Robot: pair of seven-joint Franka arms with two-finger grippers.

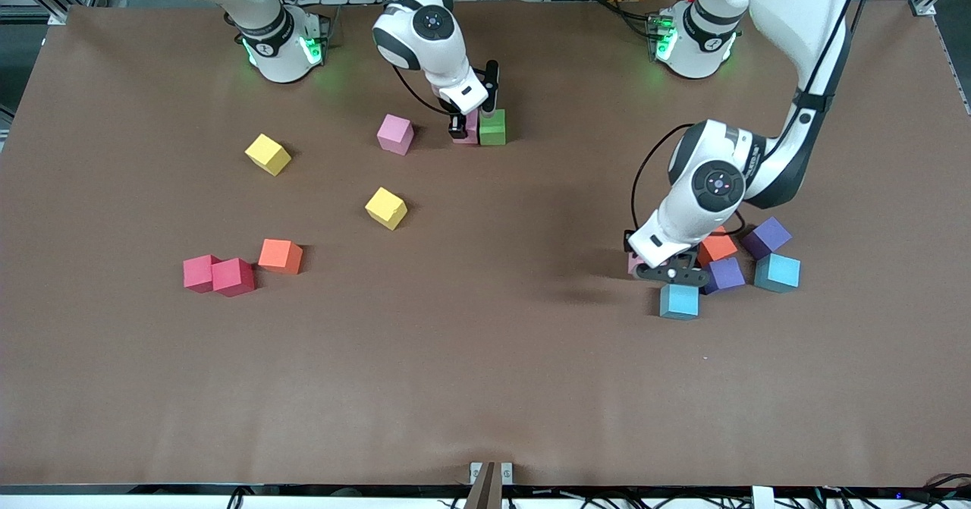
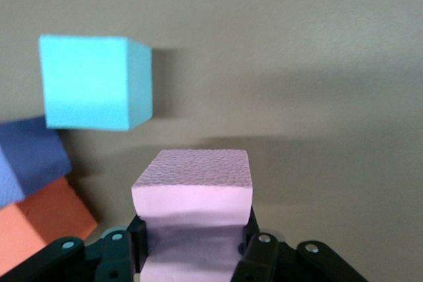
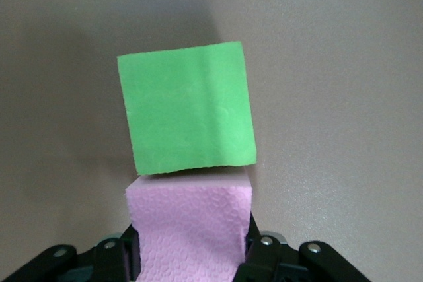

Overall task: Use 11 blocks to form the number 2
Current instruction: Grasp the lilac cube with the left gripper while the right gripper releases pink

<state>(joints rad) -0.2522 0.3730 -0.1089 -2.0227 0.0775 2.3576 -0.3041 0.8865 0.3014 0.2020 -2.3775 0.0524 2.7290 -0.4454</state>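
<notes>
The left gripper (image 1: 658, 265) is above the table at the left arm's end, its jaws pressed in on a pink block (image 2: 195, 212) whose sides bulge inward between the pads; in the front view only a sliver of that pink block (image 1: 634, 264) shows beside the wrist. Around it lies a cluster: a light blue block (image 1: 679, 301) nearer the front camera and just beside the gripper, a purple block (image 1: 725, 274), an orange block (image 1: 717, 247), a second purple block (image 1: 767, 237) and a teal block (image 1: 777, 272). The right gripper (image 1: 464, 126) is low near the robots' bases at mid-table, its jaws gripping another pink block (image 3: 192, 229) that touches a green block (image 1: 492, 127); the green one sits flush against it on the side toward the left arm's end. A third pink block (image 1: 395, 133) lies apart toward the right arm's end. Farther that way are two yellow blocks (image 1: 268, 154) (image 1: 385, 208), and nearer the front camera two red blocks (image 1: 218, 274) touching each other with an orange block (image 1: 280, 256) just beside them.
</notes>
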